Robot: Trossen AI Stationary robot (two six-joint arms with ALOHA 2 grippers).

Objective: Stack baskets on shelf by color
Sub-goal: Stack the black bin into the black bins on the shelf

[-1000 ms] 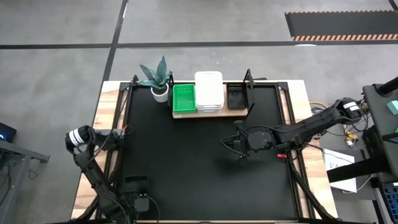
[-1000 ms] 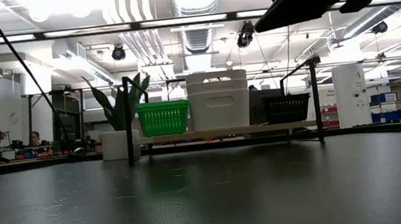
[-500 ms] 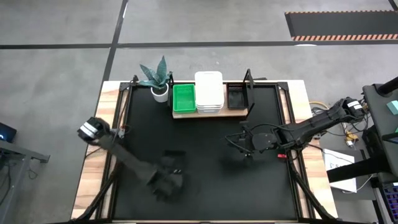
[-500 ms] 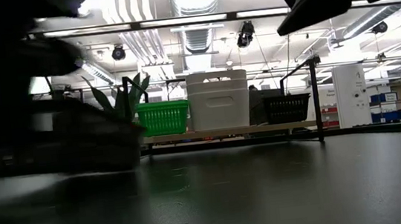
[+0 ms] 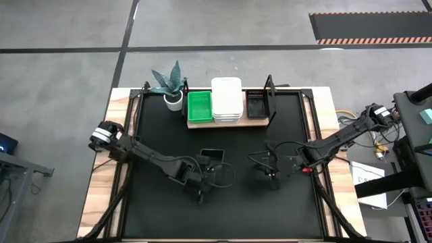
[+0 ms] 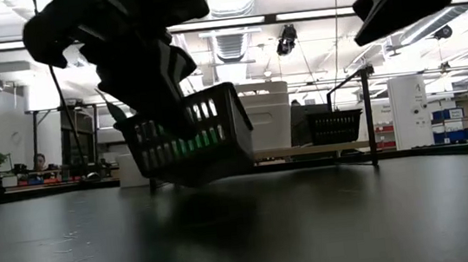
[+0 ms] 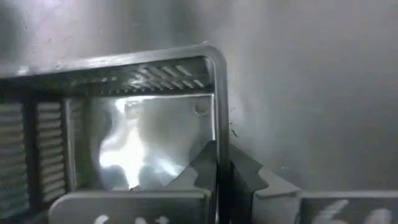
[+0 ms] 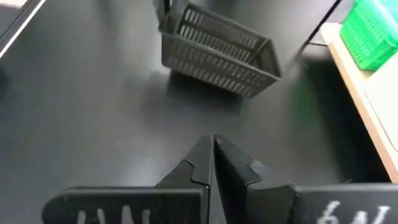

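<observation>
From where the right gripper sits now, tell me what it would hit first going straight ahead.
Most likely the black basket held by the left gripper. It lies ahead of the shut right gripper over bare table, though slightly off-centre, so depth is uncertain.

The black basket [image 8: 214, 57] is showing slotted matt plastic walls and a glossy floor; the tabletop [image 5: 169, 142] is looking smooth, faintly sheened.
</observation>
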